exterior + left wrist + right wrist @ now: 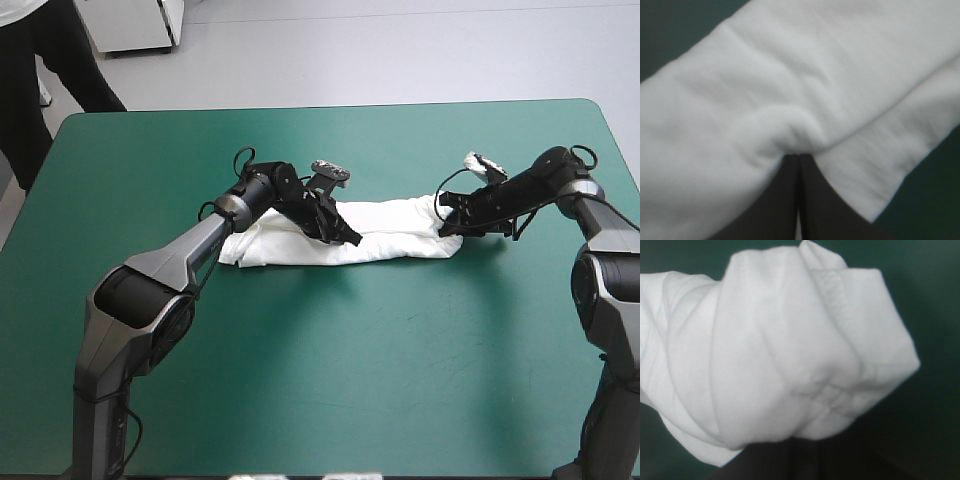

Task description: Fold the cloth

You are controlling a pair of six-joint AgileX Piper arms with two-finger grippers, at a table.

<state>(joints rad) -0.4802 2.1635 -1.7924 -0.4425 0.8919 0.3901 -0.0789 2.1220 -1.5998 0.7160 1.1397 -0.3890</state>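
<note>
Reaching in from the near left with its forearm stretched low over the counter (330, 390), the left gripper (348, 236) is closed empty at a pucker at the middle of the T-shirt (395, 240), a long folded band lying across the counter's middle. The right arm bends in from the right, wrist angled down, the right gripper (448, 225) clamped on the band's bunched right end.

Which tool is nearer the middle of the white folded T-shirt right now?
Left. The left tool is closed empty at the white folded T-shirt near its middle; the right tool grips its right-hand end.
</note>
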